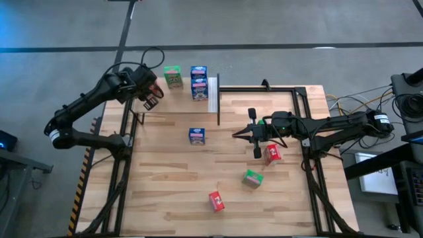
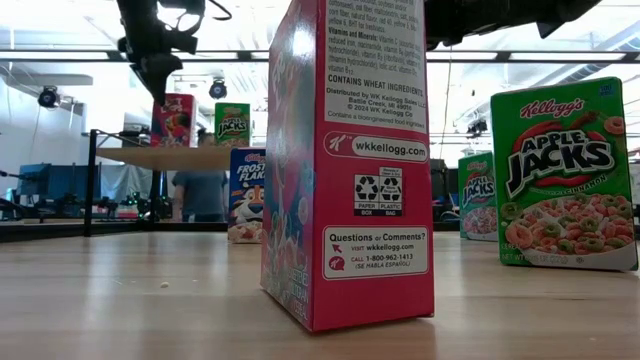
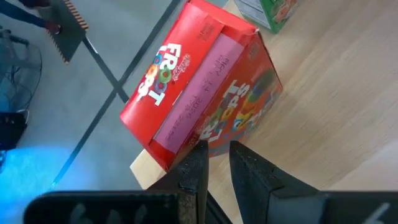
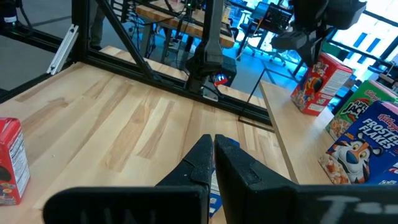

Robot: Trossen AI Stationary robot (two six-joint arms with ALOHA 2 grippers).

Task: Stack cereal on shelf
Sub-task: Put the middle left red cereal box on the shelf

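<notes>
Table: light wood planks, dark frame along both sides.

Shelf: at 11–12 o'clock from table centre, white end strip on its 3 o'clock side.

Left gripper: over the shelf's 9 o'clock end, at the top edge of a red Froot Loops box. The box sits at the panel's corner. Cannot tell how the tool stands or whether it has hold of the box.

Right gripper: just 1 o'clock of table centre, pointing toward 9 o'clock. Closed tight, nothing in it.

Cereal on shelf, going toward 3 o'clock from the red box: green Apple Jacks box, then two blue boxes close together beside the white strip.

Cereal on table:
- blue box at 10 o'clock, upright
- red box at 3 o'clock, just beside the right arm
- green box at 4–5 o'clock
- red box at 6 o'clock, well apart from the shelf
</notes>
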